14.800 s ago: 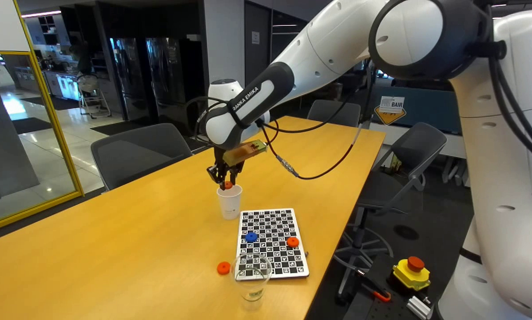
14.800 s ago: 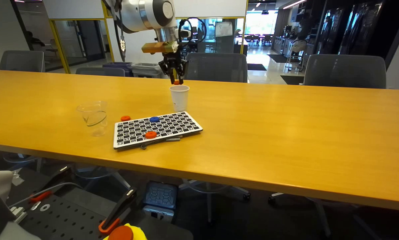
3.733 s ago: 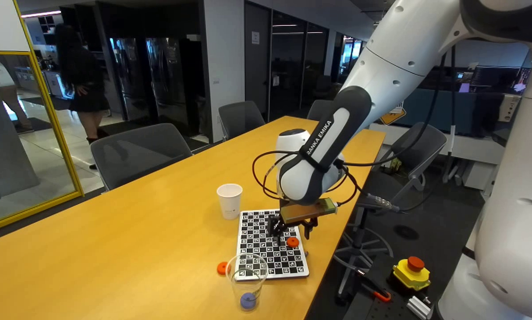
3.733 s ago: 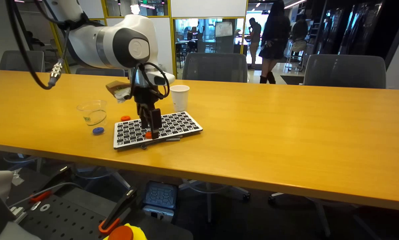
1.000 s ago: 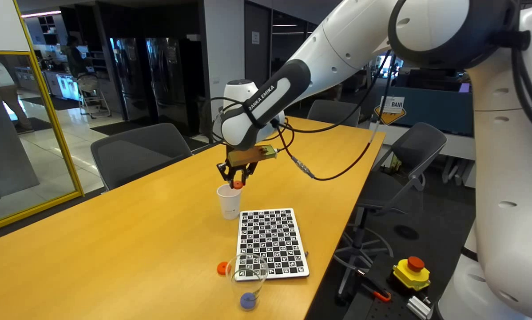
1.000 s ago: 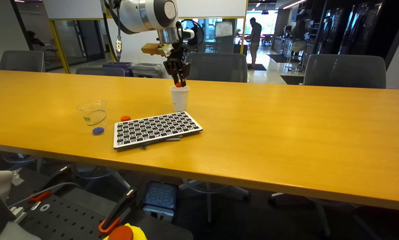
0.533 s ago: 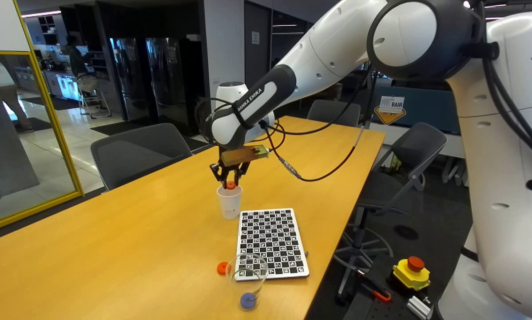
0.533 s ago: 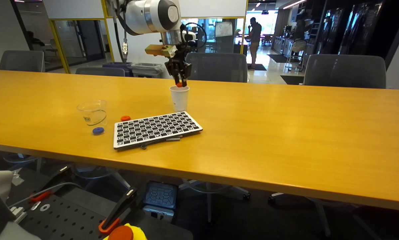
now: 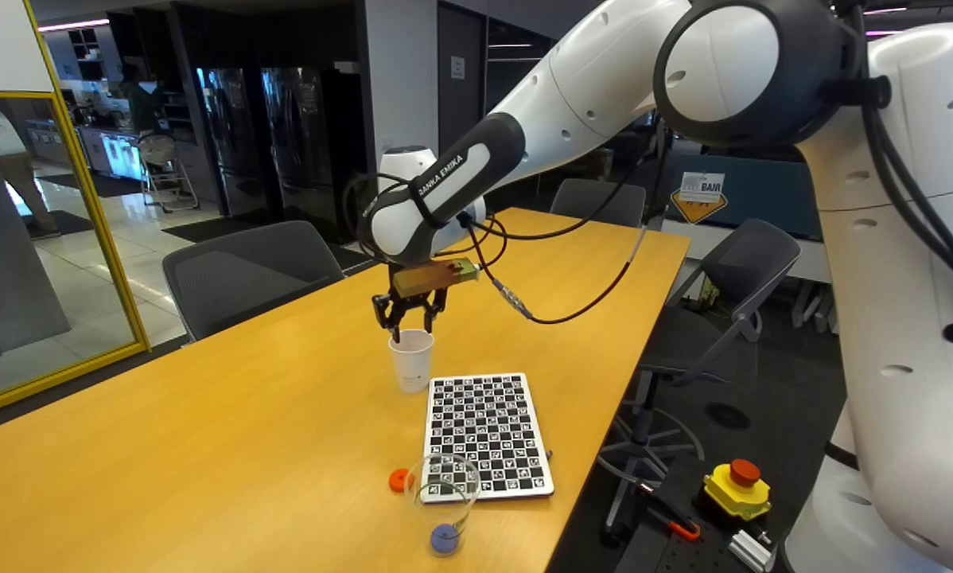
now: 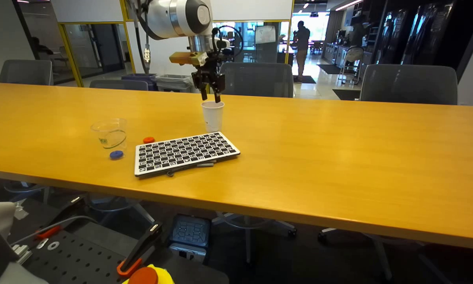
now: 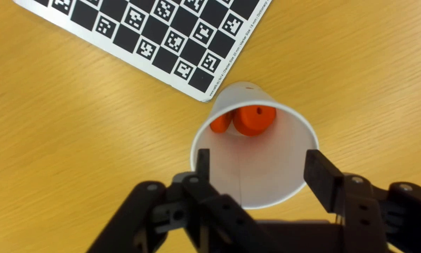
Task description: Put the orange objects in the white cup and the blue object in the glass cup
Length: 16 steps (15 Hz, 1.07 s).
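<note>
So, the tool (image 11: 258, 162) is up over the white cup (image 9: 412, 370), pointing down, w/ its two fingers (image 11: 202, 161) spread well apart & nothing held btwn them. Can't tell if a fingertip bumps the white cup's rim. The white cup stands up straight just beside one corner of the checkered board (image 9: 484, 430), which lies on the yellow surface (image 10: 339, 157). Inside that cup, nr the bottom, are two orange pcs (image 11: 255, 119), side by side; the cup's wall hides a bit of them. One more orange pc (image 10: 149, 140) is out on the surface, just beside the board, nr the other end of the long side that the white cup is nr. The glass cup (image 10: 112, 136) stands upright too, nr the board's short end, the one farther from the white cup. The blue pc (image 9: 445, 539) is down at the bottom of the glass cup; you can see it thru the clear side in both exterior views. A thin grey bar (image 10: 205, 164) pokes out from under the board's other long side. Grey chairs (image 10: 256, 80) stand past the edge of the surface, well apart from the board, & a person (image 10: 301, 47) stands way back, even farther from the board. Off the surface, well apart from the board, sits a yellow box (image 9: 735, 497) w/ a red top, w/ a black-and-orange clip (image 9: 669, 509) near it.
</note>
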Available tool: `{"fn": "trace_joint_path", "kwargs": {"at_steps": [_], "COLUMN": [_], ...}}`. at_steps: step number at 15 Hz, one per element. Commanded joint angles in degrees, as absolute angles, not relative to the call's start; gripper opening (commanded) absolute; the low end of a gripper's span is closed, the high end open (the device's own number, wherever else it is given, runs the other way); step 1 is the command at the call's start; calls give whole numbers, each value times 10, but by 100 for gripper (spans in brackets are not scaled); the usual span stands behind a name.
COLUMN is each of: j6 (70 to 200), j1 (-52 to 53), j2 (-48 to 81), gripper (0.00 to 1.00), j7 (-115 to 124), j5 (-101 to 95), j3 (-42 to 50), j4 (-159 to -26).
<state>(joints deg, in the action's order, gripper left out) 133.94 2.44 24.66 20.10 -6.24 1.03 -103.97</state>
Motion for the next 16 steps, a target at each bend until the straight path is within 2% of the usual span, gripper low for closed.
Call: {"fn": "trace_joint_path", "kwargs": {"at_steps": [1,16], "j6": [1316,1347], "j1": [37,70], "j2": [235,140], "gripper": [100,100], "j7": [183,-23], "j5": [-61,-82], "j3": [16,-62], "j4": [-1037,-1214]}}
